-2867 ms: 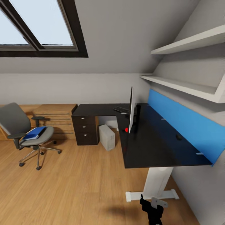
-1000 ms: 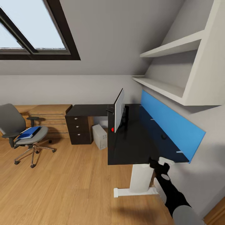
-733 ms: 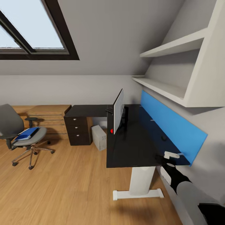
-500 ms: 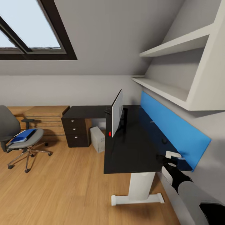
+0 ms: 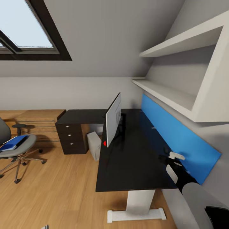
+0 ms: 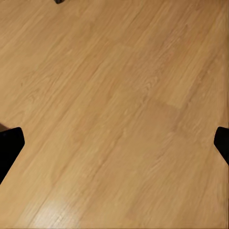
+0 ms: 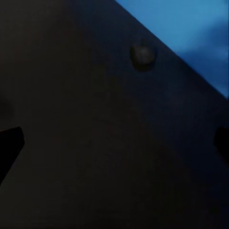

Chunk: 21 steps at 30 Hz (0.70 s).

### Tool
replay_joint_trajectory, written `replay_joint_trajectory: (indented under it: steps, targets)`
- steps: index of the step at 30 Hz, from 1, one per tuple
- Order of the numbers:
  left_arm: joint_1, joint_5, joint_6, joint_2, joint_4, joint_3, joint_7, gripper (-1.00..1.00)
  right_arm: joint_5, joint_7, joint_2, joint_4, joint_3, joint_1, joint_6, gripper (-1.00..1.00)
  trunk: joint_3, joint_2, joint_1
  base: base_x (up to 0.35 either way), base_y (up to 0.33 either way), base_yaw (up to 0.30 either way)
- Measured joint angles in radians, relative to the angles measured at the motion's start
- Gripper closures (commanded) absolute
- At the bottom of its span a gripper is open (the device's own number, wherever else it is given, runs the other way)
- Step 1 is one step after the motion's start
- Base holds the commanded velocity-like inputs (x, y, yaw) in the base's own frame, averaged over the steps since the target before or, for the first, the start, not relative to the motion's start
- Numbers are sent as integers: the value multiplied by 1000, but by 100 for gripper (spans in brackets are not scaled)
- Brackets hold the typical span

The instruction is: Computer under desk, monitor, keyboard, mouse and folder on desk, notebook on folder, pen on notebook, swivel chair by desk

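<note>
Desk: the long black L-shaped desk (image 5: pixel 136 159) stands by the wall, under white shelves (image 5: pixel 178 95). It has three black drawers with round silver knobs (image 5: pixel 72 137) at its far end and a white leg (image 5: pixel 140 203) near the robot
Blue board: a bright blue flat board (image 5: pixel 178 133) runs along the back edge of the desk
Monitor: the big flat screen with a silver-grey back (image 5: pixel 113 122) stands upright on the desk, seen from its side, with a small red dot (image 5: pixel 104 143) at its low corner
Computer: the plain light-grey box-shaped tower (image 5: pixel 94 144) stands on the wood floor (image 5: pixel 57 190) under the desk, just beside the drawers
Chair: the grey office chair with black armrests and shiny wheeled legs (image 5: pixel 12 152) is on the floor, well apart from the desk
Folder: the bright blue flat folder (image 5: pixel 12 142) lies on the chair's seat
Small dark thing: a small round dark lump (image 7: pixel 142 54) sits on the desk near the blue board; what it is cannot be told
Right claw: the right gripper (image 5: pixel 174 158) hangs over the desk near the blue board. In the right wrist view its two black fingertips (image 7: pixel 9 143) are spread wide apart with nothing between them
Left claw: in the left wrist view the left gripper (image 6: pixel 114 143) points at the bare wood floor, fingertips (image 6: pixel 8 145) spread wide, holding nothing
</note>
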Motion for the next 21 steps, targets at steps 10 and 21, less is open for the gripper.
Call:
replay_joint_trajectory:
  steps: [10,21]
  targets:
    - [0,1,-3,0,-1,0,8,-100,1,0,2,-2,0,0,-5,-100,0,0,0,236,-190,52]
    - [0,0,-8,-2,-8,0,5,-100,0,0,7,-2,1,0,-5,-100,-1,0,1,16,-20,98]
